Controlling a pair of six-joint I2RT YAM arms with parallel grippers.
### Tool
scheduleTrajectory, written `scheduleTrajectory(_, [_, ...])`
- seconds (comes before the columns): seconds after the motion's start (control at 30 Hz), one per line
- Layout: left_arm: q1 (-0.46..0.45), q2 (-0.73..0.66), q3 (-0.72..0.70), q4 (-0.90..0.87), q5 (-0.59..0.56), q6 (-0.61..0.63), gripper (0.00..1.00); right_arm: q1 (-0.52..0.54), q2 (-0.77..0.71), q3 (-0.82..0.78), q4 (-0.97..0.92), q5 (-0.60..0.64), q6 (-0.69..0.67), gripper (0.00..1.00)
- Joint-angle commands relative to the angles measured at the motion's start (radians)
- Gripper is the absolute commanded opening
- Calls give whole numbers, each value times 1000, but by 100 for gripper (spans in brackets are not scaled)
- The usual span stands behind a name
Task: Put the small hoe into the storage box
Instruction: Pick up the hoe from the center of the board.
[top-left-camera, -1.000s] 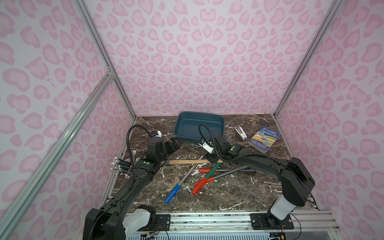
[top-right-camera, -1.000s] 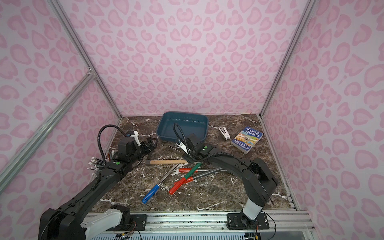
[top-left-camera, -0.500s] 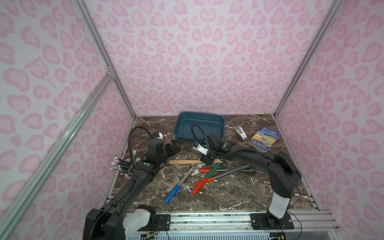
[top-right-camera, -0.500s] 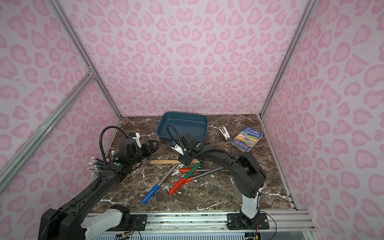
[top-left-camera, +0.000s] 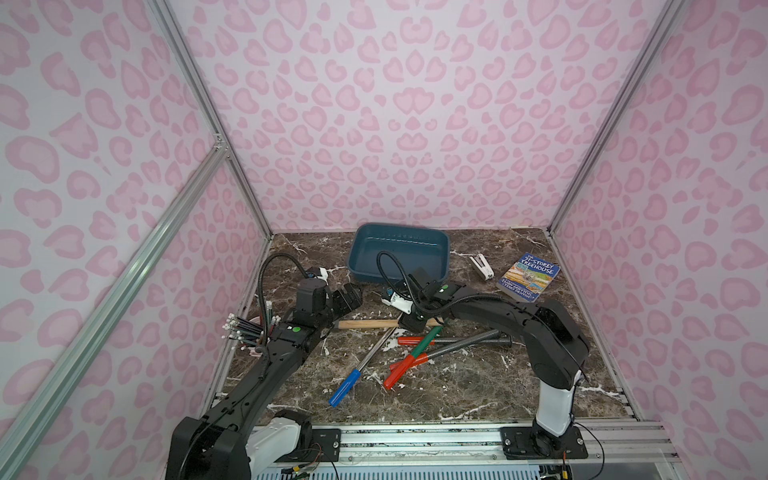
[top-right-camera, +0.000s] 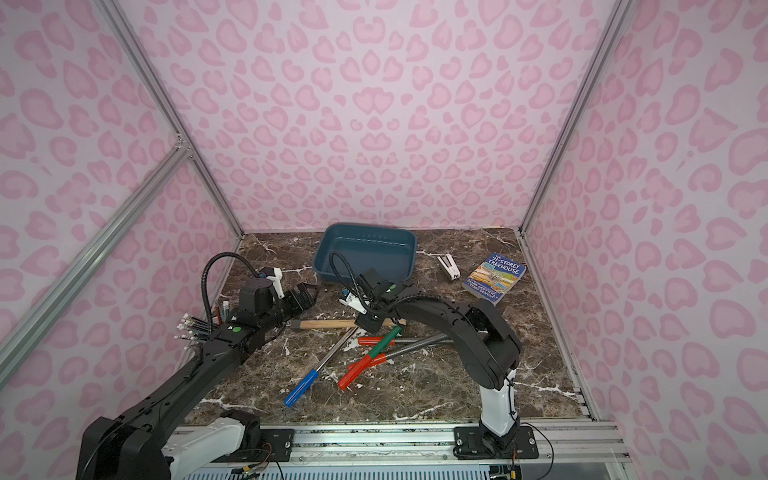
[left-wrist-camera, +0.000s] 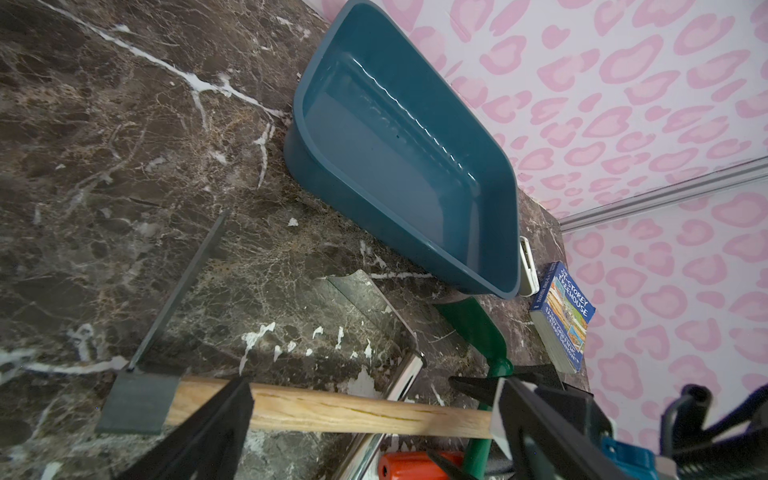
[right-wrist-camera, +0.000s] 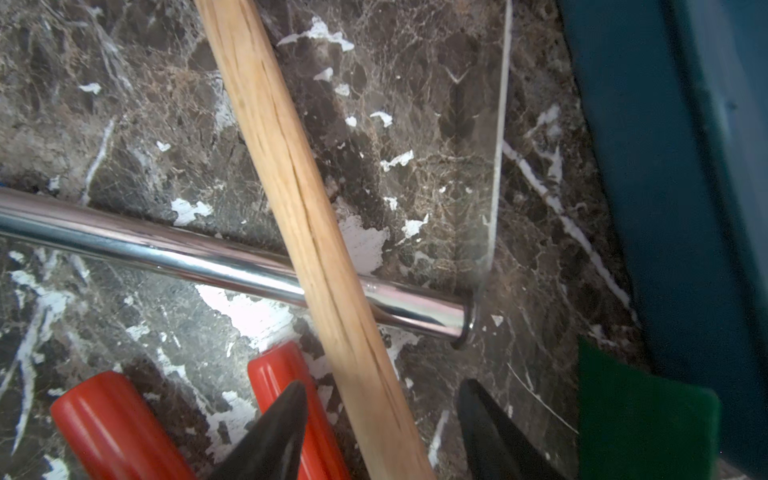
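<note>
The right tool (right-wrist-camera: 383, 383) stands half-open astride the wooden handle of the small hoe (right-wrist-camera: 291, 187), with a gap on each side of the wood. The left tool (left-wrist-camera: 374, 384) hangs wide open over the same handle, nearer the head. The hoe lies flat on the worktop (top-left-camera: 457, 386). Its long axis runs side to side in both top views, dark head toward the left arm, crossing a chrome shaft (right-wrist-camera: 166, 249). The storage box (top-left-camera: 424, 257) sits just beyond.

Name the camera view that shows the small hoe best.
Left wrist: the small hoe shows head, blade and wooden handle up close. Both top views show it small and partly hidden; right wrist shows only its handle.
</note>
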Motion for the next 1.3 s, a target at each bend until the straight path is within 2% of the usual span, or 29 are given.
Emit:
scheduleTrajectory(0.0, [1, 4, -1, 17, 8, 15, 96, 1, 14, 18, -14, -16, -15, 62])
scheduleTrajectory(0.27, [1, -3, -10, 16, 5, 20, 96, 1, 47, 29, -22, -31, -20, 61])
scheduleTrajectory(1.07, [1, -11, -26, 15, 15, 19, 96, -12, 102, 43, -20, -38, -26, 47])
scheduleTrajectory(1.27, [1, -22, -35, 15, 16, 14, 96, -13, 95, 33, 2, -20, -33, 39])
